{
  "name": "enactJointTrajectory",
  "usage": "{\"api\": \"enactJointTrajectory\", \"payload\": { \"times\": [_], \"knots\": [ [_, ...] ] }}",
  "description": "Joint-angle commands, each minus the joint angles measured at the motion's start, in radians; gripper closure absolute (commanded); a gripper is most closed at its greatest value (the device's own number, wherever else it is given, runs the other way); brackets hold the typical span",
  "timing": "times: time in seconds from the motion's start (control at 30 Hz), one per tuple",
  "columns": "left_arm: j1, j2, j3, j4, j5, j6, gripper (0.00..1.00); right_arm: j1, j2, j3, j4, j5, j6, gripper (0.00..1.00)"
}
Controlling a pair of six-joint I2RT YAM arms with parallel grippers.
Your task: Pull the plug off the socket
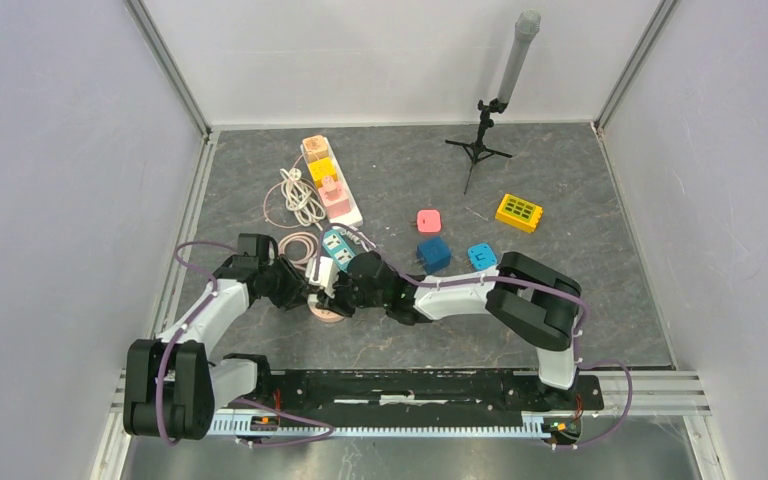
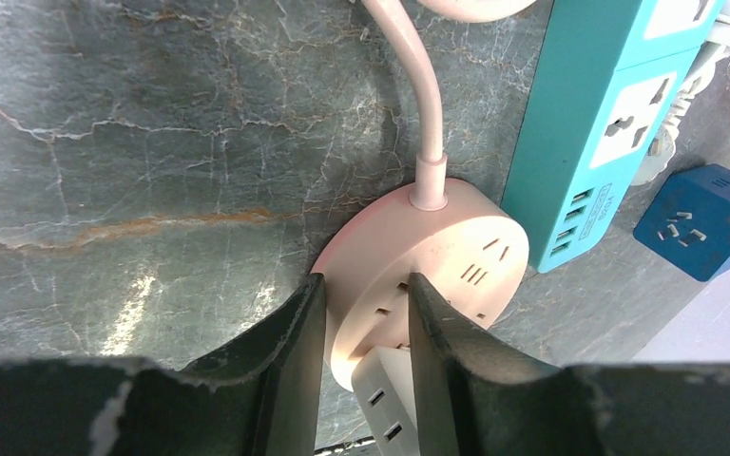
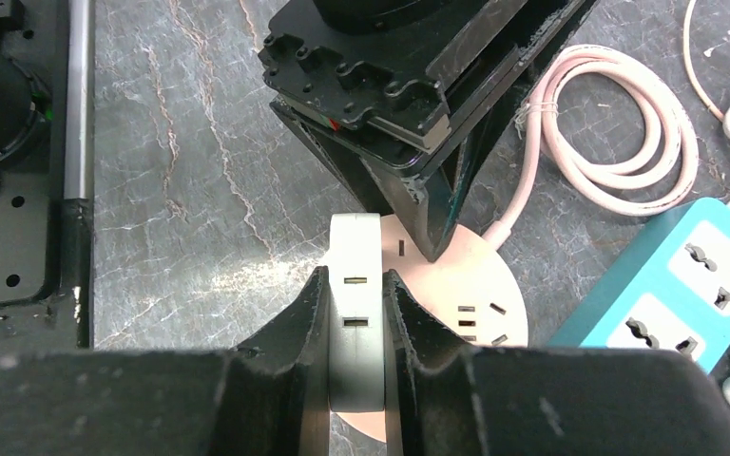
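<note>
Table (image 2: pixel 152 142): grey veined stone look, slight sheen. Socket (image 2: pixel 456 237): smooth pink plastic, matt. Plug (image 3: pixel 355 247): smooth white plastic. Strip (image 2: pixel 580 123): smooth teal plastic

You had two arms, the left arm (image 1: pixel 200 315) and the right arm (image 1: pixel 480 292), each built of white link shells between bulky black joint housings. A purple cable (image 1: pixel 163 395) looped along each one. Both bases were bolted to a black rail (image 1: pixel 420 390). Your fingers (image 2: pixel 285 337) were dark, tapered wedges with scuffed, chipped edges.
</note>
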Motion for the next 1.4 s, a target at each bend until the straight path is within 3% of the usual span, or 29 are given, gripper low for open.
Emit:
{"api": "enactJointTrajectory", "payload": {
  "times": [0.0, 0.17, 0.47, 0.63, 0.87, 0.97, 1.17, 1.37],
  "knots": [
    [-0.011, 0.006, -0.009, -0.046, -0.048, 0.001, 0.65, 0.030, -0.063, 0.046, 0.035, 0.008, -0.059, 1.00],
    [-0.011, 0.009, -0.008, -0.046, -0.045, 0.004, 0.66, -0.041, -0.076, -0.003, 0.171, -0.138, 0.078, 1.00],
    [-0.011, 0.012, -0.009, -0.046, -0.037, 0.004, 0.66, 0.018, -0.069, 0.030, 0.064, -0.054, -0.046, 1.00],
    [-0.011, 0.010, -0.008, -0.046, -0.033, 0.004, 0.66, -0.093, -0.069, -0.056, 0.328, -0.280, 0.229, 1.00],
    [-0.011, 0.014, -0.009, -0.046, -0.037, 0.004, 0.67, -0.022, -0.072, -0.016, 0.154, -0.165, 0.049, 1.00],
    [-0.011, 0.015, -0.011, -0.046, -0.037, 0.004, 0.68, -0.020, -0.081, -0.020, 0.161, -0.142, 0.042, 1.00],
    [-0.012, 0.012, -0.011, -0.046, -0.037, 0.004, 0.69, -0.104, -0.075, -0.074, 0.387, -0.286, 0.269, 1.00],
    [-0.012, 0.014, -0.012, -0.046, -0.037, 0.002, 0.70, -0.011, -0.065, 0.008, 0.148, -0.157, 0.046, 1.00]
  ]
}}
